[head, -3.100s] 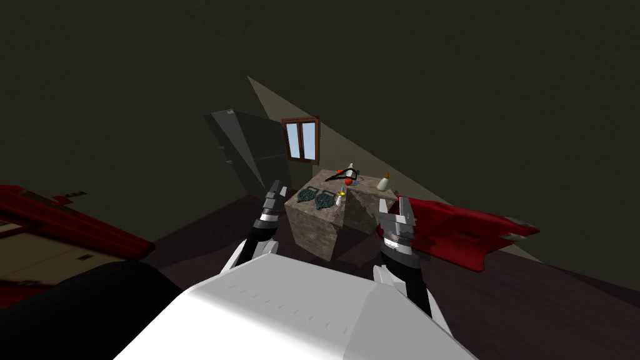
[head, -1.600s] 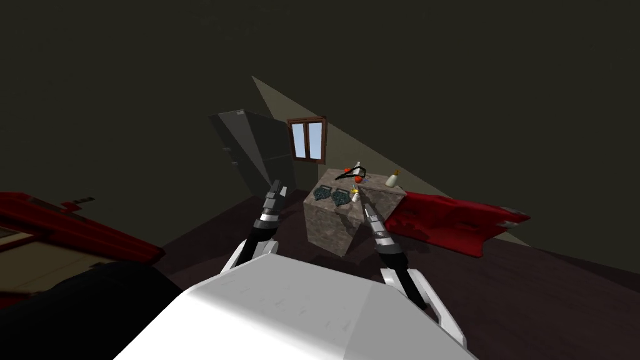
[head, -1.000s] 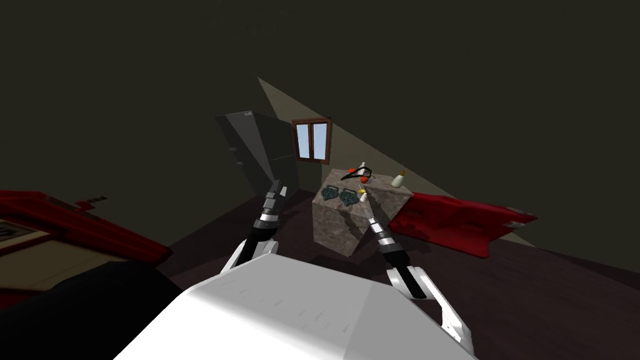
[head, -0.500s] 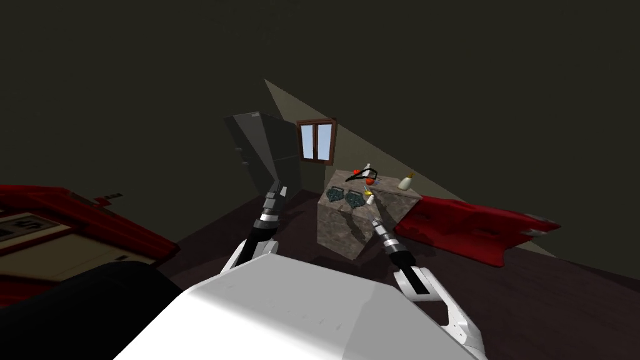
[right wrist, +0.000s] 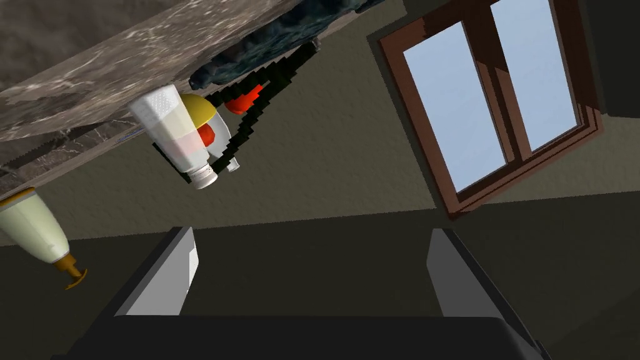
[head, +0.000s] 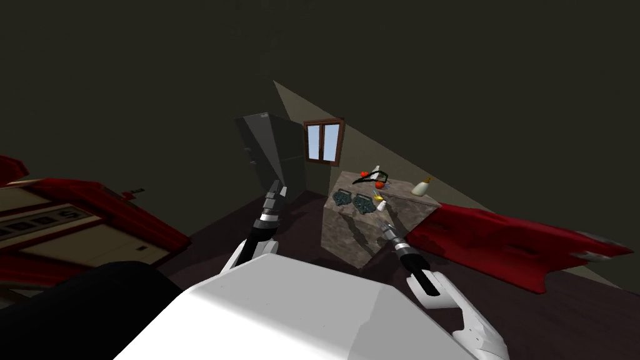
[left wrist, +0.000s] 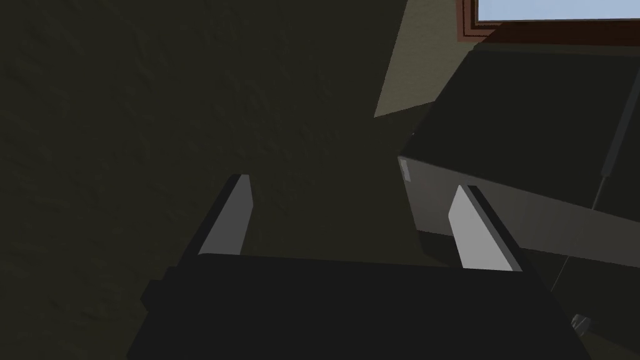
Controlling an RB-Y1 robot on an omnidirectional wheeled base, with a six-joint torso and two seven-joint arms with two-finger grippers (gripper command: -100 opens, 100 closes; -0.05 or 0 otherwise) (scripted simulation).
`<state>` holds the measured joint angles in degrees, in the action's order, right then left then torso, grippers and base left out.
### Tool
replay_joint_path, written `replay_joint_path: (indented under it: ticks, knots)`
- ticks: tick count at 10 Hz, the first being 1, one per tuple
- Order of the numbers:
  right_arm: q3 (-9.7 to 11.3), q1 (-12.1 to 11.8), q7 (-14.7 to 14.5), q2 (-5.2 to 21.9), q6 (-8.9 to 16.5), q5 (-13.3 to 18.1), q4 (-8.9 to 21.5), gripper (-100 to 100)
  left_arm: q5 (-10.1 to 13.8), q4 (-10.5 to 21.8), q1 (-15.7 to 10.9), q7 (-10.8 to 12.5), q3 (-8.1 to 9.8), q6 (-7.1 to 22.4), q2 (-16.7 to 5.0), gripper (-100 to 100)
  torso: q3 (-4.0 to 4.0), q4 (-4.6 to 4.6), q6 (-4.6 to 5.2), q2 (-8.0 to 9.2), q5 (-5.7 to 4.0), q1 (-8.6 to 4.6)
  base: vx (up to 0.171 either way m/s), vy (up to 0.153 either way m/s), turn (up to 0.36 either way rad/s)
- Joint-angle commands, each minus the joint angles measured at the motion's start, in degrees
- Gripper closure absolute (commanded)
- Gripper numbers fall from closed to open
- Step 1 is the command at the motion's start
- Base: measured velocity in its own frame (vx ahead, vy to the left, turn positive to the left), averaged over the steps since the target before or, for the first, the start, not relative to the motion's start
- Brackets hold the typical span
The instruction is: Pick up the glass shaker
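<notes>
Right fingers (right wrist: pixel 165 275) nearer shaker (right wrist: pixel 175 134); bottle (right wrist: pixel 31 228) cropped

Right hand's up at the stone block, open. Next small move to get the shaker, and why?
Probably slide the right hand sideways toward the shaker before advancing. Its fingers stand open, but the shaker lies outside the gap between them, off on the side of the cream bottle, and ahead of their tips. Closing now would likely catch nothing.

A mottled stone block (head: pixel 347 231) stands right of centre. Its top carries two dark pads (head: pixel 342 198), the shaker (head: pixel 380 204), red pieces (head: pixel 379 184) and a pale bottle (head: pixel 420 187).
</notes>
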<state>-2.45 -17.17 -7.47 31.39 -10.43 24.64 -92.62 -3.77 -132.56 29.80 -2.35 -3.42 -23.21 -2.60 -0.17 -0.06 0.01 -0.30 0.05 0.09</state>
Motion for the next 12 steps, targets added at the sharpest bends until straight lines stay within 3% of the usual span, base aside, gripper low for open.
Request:
replay_joint_path:
  ticks: [1,7,12]
  knots:
    - [-1.0,0.5,-1.4,0.8,1.2,0.5,2.7,-100,0.0,0.0,0.0,0.0,0.0,0.0,0.0,0,0.0,0.0,0.0,0.0,0.0,0.0,0.056,0.019,0.098]
    - [-5.8,0.4,-7.3,5.0,9.4,2.0,11.1,-100,0.0,0.0,0.0,0.0,0.0,0.0,0.0,0,-0.15,-0.06,-0.02,-0.28,-0.02,-0.09,0.129,0.011,0.177]
    - [-8.7,0.4,-11.1,7.8,14.4,2.6,16.3,-100,0.0,0.0,0.0,0.0,0.0,0.0,0.0,0,-0.1,-0.04,0.0,-0.18,-0.02,-0.1,0.116,-0.01,0.155]
